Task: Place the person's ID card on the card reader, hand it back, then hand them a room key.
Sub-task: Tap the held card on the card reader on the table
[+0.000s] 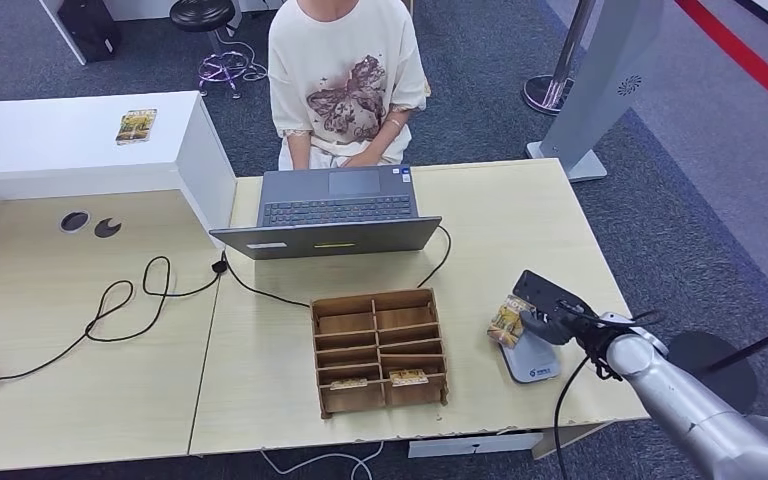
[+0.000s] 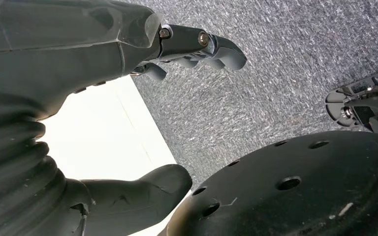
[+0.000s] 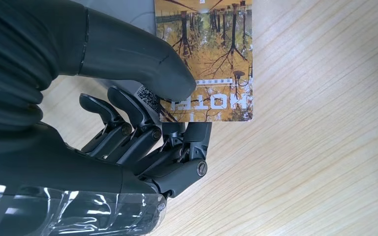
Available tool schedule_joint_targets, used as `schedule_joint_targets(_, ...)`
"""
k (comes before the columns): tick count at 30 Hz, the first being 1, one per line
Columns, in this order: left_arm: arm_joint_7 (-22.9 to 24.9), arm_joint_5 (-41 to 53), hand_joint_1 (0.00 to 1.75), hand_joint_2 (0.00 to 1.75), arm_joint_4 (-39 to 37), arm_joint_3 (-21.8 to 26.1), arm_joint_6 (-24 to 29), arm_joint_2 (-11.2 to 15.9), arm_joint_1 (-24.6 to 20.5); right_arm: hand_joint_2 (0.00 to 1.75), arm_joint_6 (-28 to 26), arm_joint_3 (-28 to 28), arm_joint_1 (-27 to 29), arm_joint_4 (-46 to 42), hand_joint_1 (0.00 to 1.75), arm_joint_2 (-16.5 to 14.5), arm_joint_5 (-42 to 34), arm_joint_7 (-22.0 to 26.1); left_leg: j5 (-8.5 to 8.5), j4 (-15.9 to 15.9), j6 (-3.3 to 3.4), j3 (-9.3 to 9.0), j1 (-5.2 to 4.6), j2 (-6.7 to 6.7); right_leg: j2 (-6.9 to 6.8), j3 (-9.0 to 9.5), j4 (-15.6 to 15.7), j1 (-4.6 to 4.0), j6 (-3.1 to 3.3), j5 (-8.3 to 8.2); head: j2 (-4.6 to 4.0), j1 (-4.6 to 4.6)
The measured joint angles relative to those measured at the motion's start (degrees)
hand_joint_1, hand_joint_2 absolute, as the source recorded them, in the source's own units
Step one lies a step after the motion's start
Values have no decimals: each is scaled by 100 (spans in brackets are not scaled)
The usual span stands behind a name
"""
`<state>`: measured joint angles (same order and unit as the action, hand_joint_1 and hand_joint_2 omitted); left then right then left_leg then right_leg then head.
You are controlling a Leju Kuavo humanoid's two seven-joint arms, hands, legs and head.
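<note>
The card point(image 3: 205, 59), flat, glossy and rectangular with an autumn-tree print and the word HOTEL, sits at the right robot hand point(image 1: 550, 318), over the light wood-grain bench point(image 1: 500, 215) beside the grey card reader point(image 1: 532, 362). The thumb presses its face and dark fingers point(image 3: 187, 142) curl beneath, pinching it. A wooden compartment box point(image 1: 379, 350) stands near, a laptop point(image 1: 332, 212) beyond, a person point(image 1: 344, 80) seated behind. The left robot hand point(image 2: 128, 93) hangs over grey carpet, fingers loosely apart, holding nothing.
</note>
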<state>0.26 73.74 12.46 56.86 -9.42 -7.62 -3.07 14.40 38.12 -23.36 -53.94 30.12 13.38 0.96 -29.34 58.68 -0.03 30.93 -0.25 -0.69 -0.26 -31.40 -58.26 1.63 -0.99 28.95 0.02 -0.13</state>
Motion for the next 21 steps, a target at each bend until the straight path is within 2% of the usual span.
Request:
schedule_joint_targets(9, 9, 1, 0, 175, 0, 68, 0, -1, -1, 175, 119, -133, -10, 60, 175, -71, -2, 43, 0, 0, 0, 0, 0, 0, 0, 0, 0, 0, 0, 0, -1, -1)
schedule_joint_targets(14, 9, 26, 0, 175, 0, 90, 0, -1, 0, 175, 342, -243, -16, 70, 175, -62, -268, 155, 0, 0, 0, 0, 0, 0, 0, -2, 0, 0, 0, 0, -1, -1)
schedule_joint_targets(21, 9, 50, 0, 175, 0, 95, -15, 7, 1, 175, 665, -460, -13, -85, 175, 202, -986, 252, 0, 1, 0, 4, -1, -3, -3, -4, 1, 1, 0, 0, -2, -1)
